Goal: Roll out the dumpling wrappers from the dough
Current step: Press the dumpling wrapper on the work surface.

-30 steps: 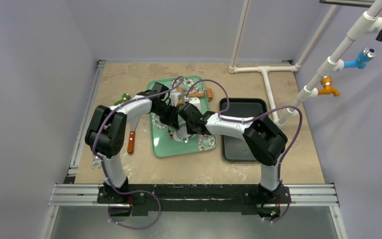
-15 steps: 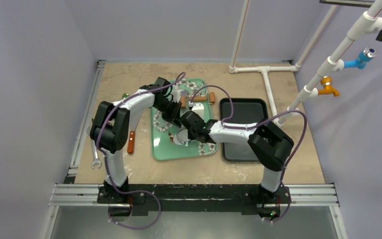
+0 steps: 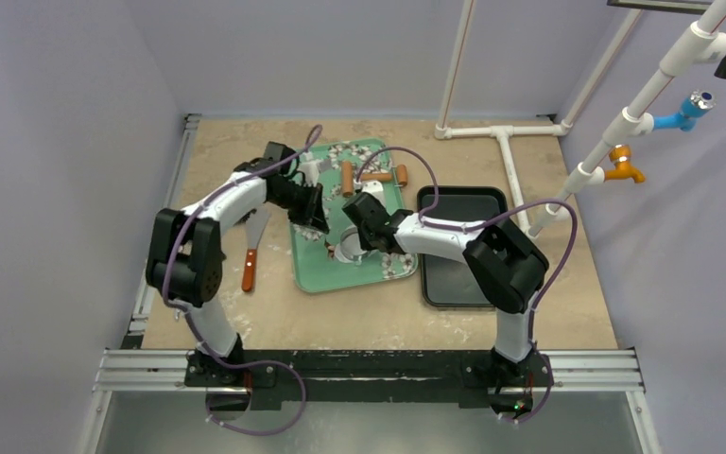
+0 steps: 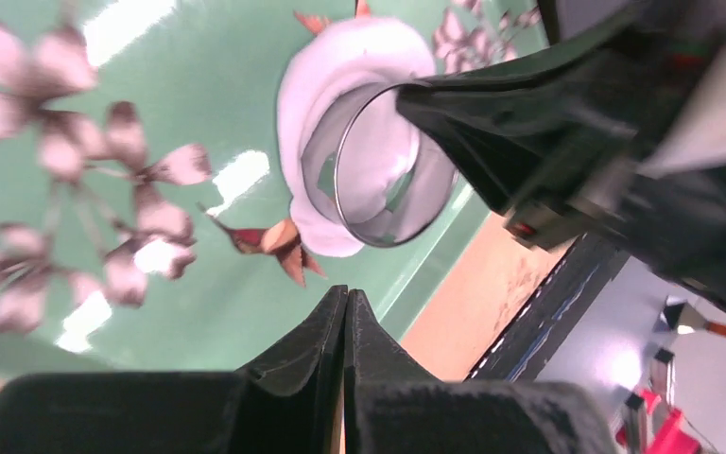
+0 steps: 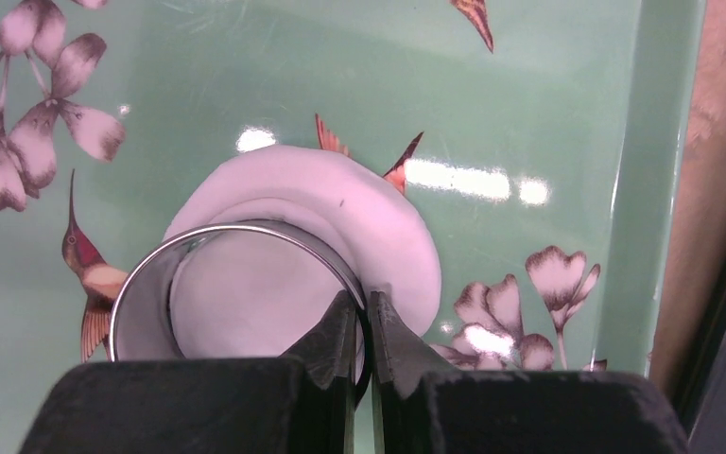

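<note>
The dough (image 5: 378, 218), pressed into a flat white round, lies on the green flowered tray (image 5: 529, 95). A round metal ring cutter (image 5: 151, 274) stands on it, and my right gripper (image 5: 362, 307) is shut on the ring's wall. From above, the ring cutter (image 3: 348, 252) sits near the tray's (image 3: 340, 284) front edge. My left gripper (image 4: 345, 293) is shut with nothing in it, hovering over the tray a little left of the dough (image 4: 340, 57) and the ring cutter (image 4: 378, 227). Dumpling wrappers apart from this round are out of view.
A rolling pin (image 3: 373, 176) with brown handles lies at the tray's far end. A black tray (image 3: 458, 284) stands just to the right. An orange-handled scraper (image 3: 248, 270) lies on the table left of the green tray. White pipes (image 3: 506, 142) run along the back right.
My left gripper has closed fully and its arm has swung out to the left. My right gripper has shifted slightly with the ring cutter still in it.
</note>
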Robot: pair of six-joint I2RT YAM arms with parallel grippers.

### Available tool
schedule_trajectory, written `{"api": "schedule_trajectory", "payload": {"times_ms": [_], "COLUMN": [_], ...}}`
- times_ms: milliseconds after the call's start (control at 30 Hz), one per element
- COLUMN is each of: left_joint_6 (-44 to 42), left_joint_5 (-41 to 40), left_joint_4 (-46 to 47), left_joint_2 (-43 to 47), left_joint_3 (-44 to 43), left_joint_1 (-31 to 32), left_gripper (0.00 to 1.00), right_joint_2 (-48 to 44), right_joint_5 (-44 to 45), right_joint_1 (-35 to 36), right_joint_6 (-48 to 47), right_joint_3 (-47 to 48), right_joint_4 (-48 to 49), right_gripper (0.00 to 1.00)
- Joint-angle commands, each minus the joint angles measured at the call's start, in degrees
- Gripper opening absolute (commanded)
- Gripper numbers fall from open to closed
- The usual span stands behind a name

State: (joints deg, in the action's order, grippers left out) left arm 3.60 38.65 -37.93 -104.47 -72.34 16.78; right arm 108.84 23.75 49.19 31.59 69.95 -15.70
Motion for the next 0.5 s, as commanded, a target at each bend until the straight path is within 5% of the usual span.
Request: {"api": "schedule_trajectory", "payload": {"times_ms": [0,200,300,467], "left_joint_6": [-4.86,-12.31,-17.6,-22.18], "left_joint_5": [2.27,-0.13,-7.06,-14.86], "left_joint_4": [-1.45,-5.47,-6.55,-4.38], "left_joint_2": [10.51,13.19,12.01,10.7], "left_joint_3": [-3.79,-4.09,-2.86,0.11], "left_joint_1": [-3.53,-5.25,-5.17,-5.26], "left_gripper": [0.0,0.01,0.16,0.27], "right_joint_2": [0.48,-0.54,-0.64,-1.52], "right_joint_5": [-1.74,-4.19,-4.52,-8.95], "right_joint_1": [-0.25,-0.19,-0.1,0.3], "right_joint_6": [-10.0,-20.68,-23.25,-26.14], "right_joint_3": [2.19,0.39,0.01,-1.62], "right_joint_4": [0.93,0.99,0.56,3.11], "right_gripper": [0.0,0.0,0.0,0.0]}}
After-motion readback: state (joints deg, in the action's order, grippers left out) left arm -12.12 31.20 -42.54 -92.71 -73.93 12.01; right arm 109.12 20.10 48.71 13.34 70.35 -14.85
